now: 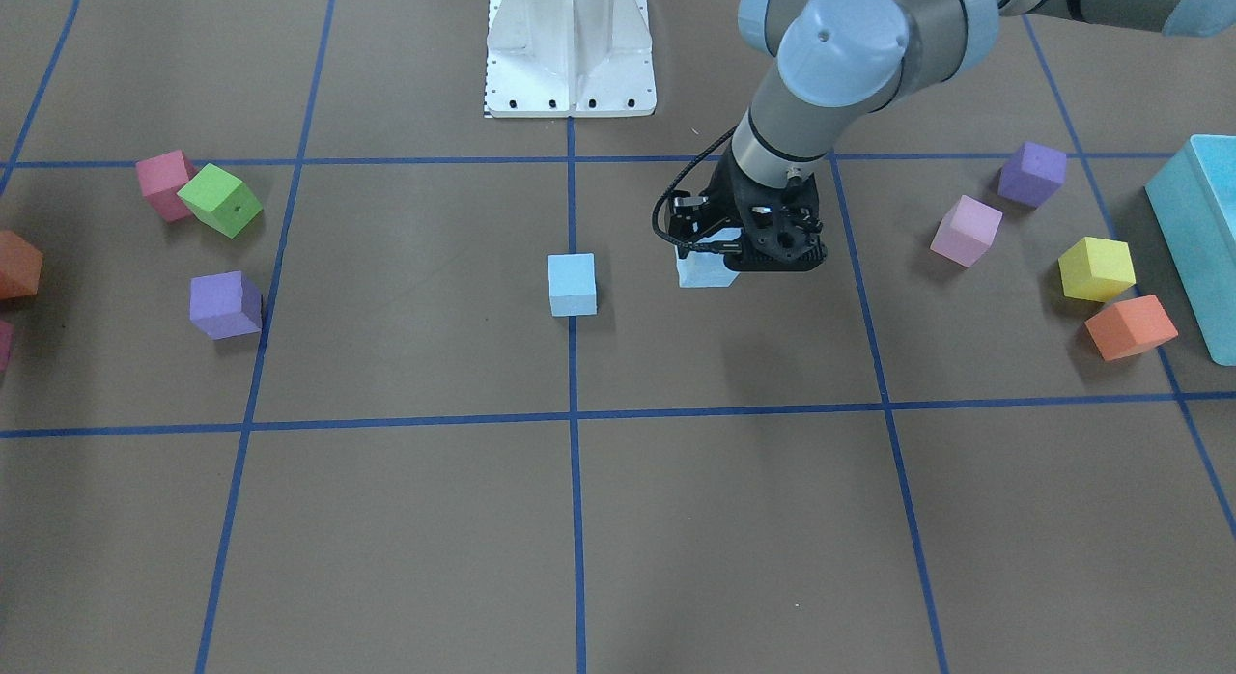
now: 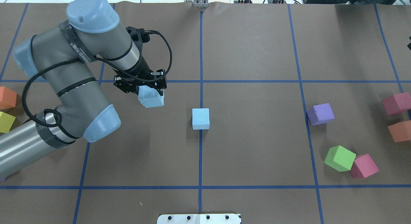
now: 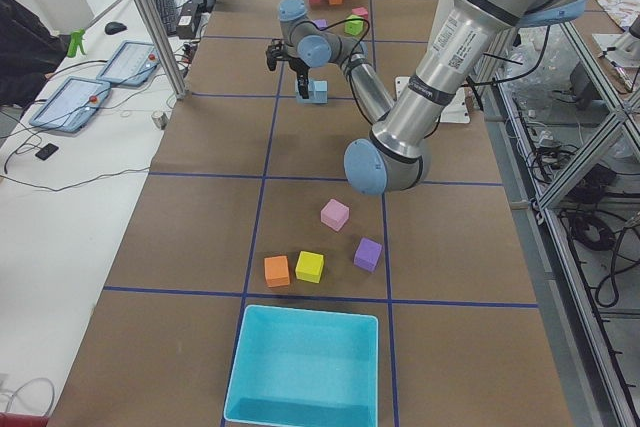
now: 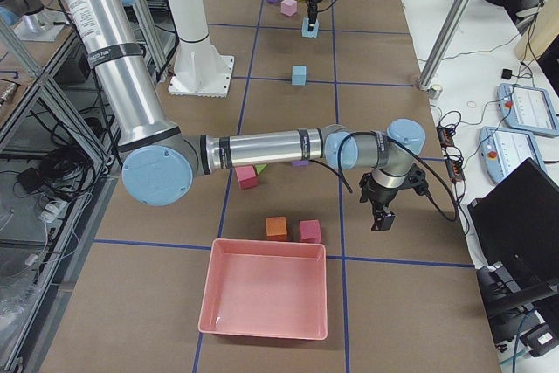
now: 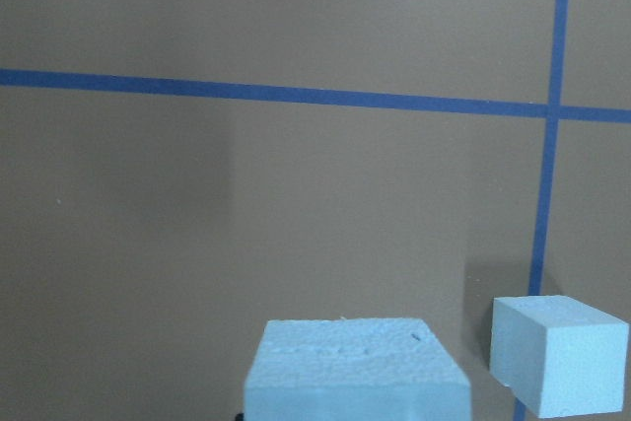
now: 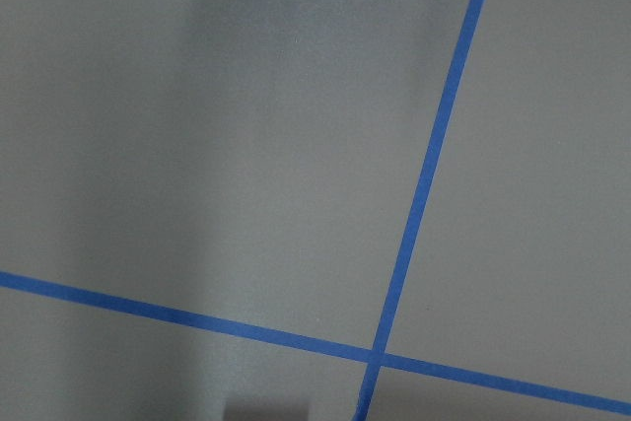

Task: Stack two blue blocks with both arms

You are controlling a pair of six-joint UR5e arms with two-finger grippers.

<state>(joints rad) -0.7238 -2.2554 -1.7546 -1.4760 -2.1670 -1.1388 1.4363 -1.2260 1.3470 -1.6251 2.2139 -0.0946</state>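
My left gripper [image 2: 150,89] is shut on one pale blue block [image 2: 151,98] and holds it above the table, left of the centre line. It also shows in the front view [image 1: 748,254], with the block [image 1: 707,270] under it. The second blue block [image 2: 200,118] sits on the centre tape line, to the right of the held one [image 1: 572,284]. The left wrist view shows the held block [image 5: 355,370] at the bottom and the second block [image 5: 557,352] to its right. My right gripper [image 4: 382,214] shows only in the exterior right view, low over bare table; it is open.
A purple cube [image 2: 320,114], a green cube [image 2: 339,158] and a pink cube [image 2: 364,166] lie at the right. Orange [image 2: 7,97] and yellow [image 2: 6,122] cubes lie at the left edge. A turquoise box [image 1: 1197,239] and a pink tray [image 4: 265,300] stand at the table's ends.
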